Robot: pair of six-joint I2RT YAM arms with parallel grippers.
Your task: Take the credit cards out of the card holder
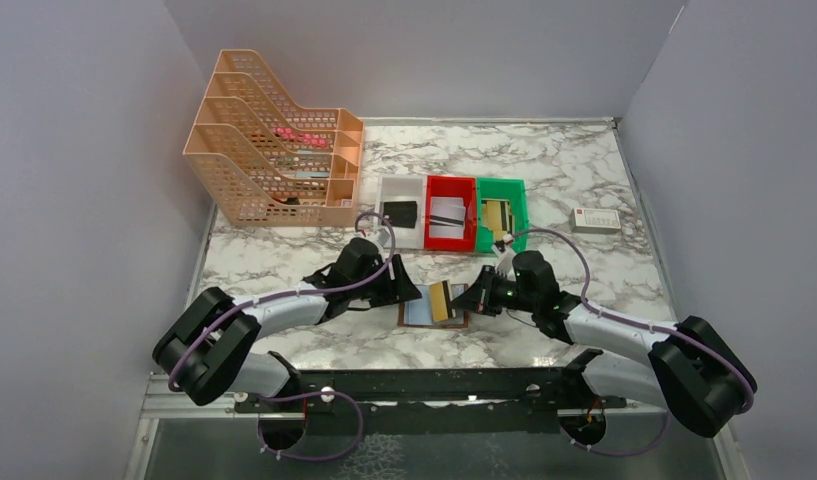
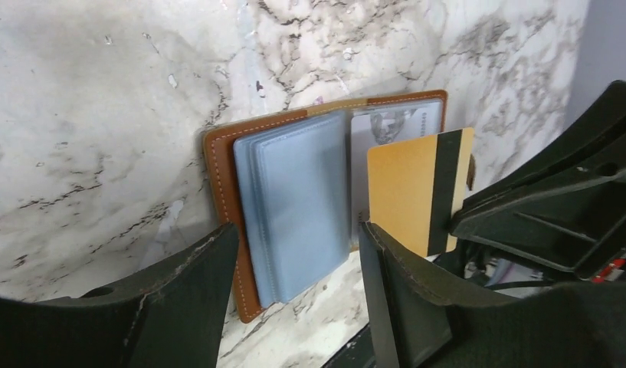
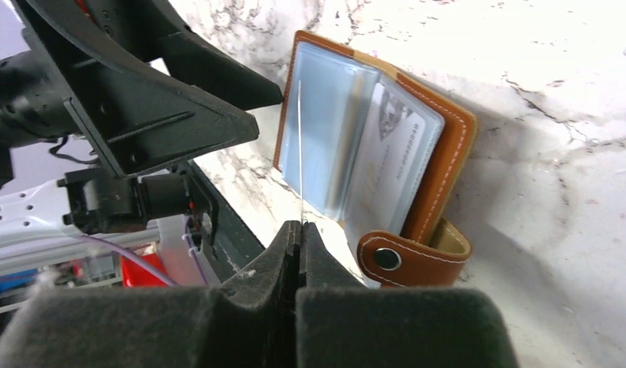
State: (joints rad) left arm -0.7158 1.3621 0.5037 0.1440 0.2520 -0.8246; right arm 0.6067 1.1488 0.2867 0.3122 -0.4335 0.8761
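Brown leather-look card holder (image 1: 432,314) lies open and flat on the marble bench (image 1: 584,180), close to the near edge and about midway between the left and right edges. Pale blue plastic sleeves fan up from its spine. The right fingers (image 1: 476,298) are pressed together on a gold card (image 1: 440,300) with a dark stripe, gripping it by one long edge, beside the stripe. In the left wrist view the card stands clear of the sleeves, just beside the holder's right-hand page. The right wrist view shows it edge-on, as a thin upright line rising from the fingertips. The left fingers (image 1: 402,290) are spread wide with nothing between them, low at the holder's left side. Whether they touch it cannot be told. A pale card (image 3: 390,146) sits in a sleeve on the holder's right-hand page, so at least one card is left to pull out.

The step in hand appears to be passing the gold card to the left fingers. To do it well, the right arm should keep a firm pinch and hold steady, so the card's edge does not catch the loose sleeves. A white, a red and a green bin (image 1: 501,195) stand toward the far edge. The green one already holds gold cards and looks the likely place for this one. The left fingers would do best closing on the gold card to take it over
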